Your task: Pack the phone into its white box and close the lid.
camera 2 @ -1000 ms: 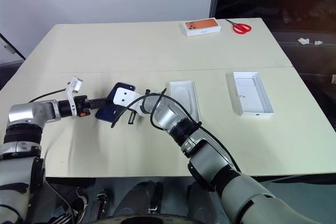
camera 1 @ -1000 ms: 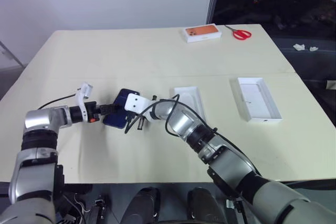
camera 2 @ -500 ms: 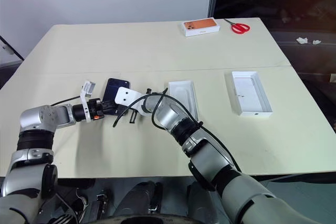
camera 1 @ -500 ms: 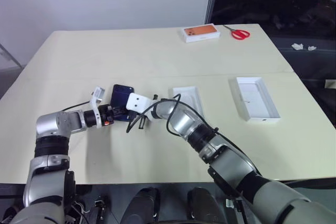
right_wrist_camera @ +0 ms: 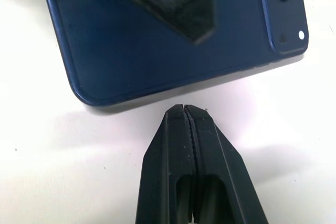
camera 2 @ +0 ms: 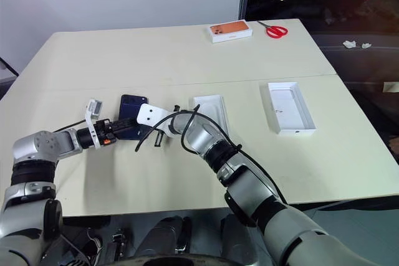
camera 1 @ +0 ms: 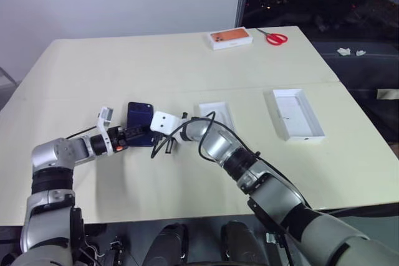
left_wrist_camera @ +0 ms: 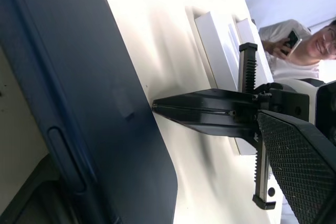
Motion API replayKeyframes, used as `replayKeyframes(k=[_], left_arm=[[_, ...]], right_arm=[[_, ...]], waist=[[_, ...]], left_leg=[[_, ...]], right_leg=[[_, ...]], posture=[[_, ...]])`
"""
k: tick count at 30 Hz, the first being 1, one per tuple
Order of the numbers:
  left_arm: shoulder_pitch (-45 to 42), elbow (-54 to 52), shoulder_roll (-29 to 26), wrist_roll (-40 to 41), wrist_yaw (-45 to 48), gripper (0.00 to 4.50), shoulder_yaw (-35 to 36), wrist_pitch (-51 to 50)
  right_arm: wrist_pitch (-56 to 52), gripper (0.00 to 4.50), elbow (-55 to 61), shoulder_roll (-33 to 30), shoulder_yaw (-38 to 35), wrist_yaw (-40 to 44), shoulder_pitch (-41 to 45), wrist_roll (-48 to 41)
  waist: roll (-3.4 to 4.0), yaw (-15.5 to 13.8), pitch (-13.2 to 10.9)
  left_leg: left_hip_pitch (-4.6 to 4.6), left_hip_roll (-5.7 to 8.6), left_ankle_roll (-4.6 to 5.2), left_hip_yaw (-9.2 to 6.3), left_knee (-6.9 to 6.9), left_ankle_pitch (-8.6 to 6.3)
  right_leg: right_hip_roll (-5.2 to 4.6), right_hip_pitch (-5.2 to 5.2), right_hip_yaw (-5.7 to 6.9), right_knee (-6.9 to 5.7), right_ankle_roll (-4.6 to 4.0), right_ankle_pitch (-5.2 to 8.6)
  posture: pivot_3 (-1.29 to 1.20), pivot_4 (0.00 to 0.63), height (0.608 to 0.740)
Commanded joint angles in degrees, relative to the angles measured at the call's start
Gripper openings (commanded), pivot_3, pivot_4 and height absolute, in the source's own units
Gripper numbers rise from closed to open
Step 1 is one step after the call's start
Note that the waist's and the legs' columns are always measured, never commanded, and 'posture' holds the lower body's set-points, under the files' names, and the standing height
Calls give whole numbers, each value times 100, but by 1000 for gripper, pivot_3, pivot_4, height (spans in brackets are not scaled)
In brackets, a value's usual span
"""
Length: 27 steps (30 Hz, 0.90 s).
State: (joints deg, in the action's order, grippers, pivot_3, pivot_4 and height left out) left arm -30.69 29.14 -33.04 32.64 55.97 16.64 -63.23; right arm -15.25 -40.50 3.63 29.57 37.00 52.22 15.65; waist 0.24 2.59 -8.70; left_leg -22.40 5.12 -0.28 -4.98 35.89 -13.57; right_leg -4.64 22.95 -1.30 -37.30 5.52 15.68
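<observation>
Nearest, the right gripper [right_wrist_camera: 185, 109] is pressed tight shut, its tip on the cream table [camera 1: 187, 66] just beside the slim dark navy-blue phone's [camera 1: 140, 124] long edge. That phone lies tilted, glossy back up, left of the shallow white tray box [camera 1: 216, 118]. The left gripper [camera 1: 138, 133] reaches over it with fingers well apart, one over the back, nothing clamped. Stiff, thin, slick glass by my reckoning: it will skate if pushed, so pinch across the long edges. Compared with a second ago, the left fingers are just as far apart. Further right lies the hollow white lid [camera 1: 297, 114]; far back, an orange-printed box [camera 1: 230, 38].
</observation>
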Motion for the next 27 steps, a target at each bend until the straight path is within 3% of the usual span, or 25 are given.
replayKeyframes(k=[1,6,14,20,23,27], left_arm=[[218,223,59,-108,-310,2666,-104,-119],[265,172,78,49,-362,162,-119,-238],[361,376,157,397,-471,73,213,-561],[333,209,269,1067,-535,73,1047,-772],[381,19,332,1370,-676,0,1409,-947],[489,-440,545,1819,-1172,0,1867,-1440]], right_arm=[[39,0,142,0,32,23,5,87],[66,0,159,-46,57,19,-7,135],[-38,0,581,-200,-169,260,-204,-62],[-1297,0,2097,-223,-1163,1101,-536,-1481],[-1942,832,2801,-407,-1548,1407,-551,-2074],[-2070,2763,3660,-1189,-1655,1885,-737,-2416]], waist=[[-1,1,0],[-8,-18,3],[-12,-4,3],[-13,11,0],[-20,-4,-4],[-42,-39,-16]], left_leg=[[0,0,0,2,-2,0],[0,1,-1,4,-15,0],[-1,1,-4,5,-22,3],[-5,-4,-5,9,-25,3],[-19,-9,-6,9,-27,4],[-29,-4,-5,7,-20,3]], right_leg=[[0,2,-1,1,0,0],[-3,4,-1,8,-1,0],[-2,9,-1,9,-1,0],[-2,17,-4,9,-1,0],[1,33,-6,9,-1,0],[-6,33,-3,14,-1,0]], posture=[[0,150,740],[0,150,740],[0,150,740],[0,150,740],[0,150,740],[0,150,740]])
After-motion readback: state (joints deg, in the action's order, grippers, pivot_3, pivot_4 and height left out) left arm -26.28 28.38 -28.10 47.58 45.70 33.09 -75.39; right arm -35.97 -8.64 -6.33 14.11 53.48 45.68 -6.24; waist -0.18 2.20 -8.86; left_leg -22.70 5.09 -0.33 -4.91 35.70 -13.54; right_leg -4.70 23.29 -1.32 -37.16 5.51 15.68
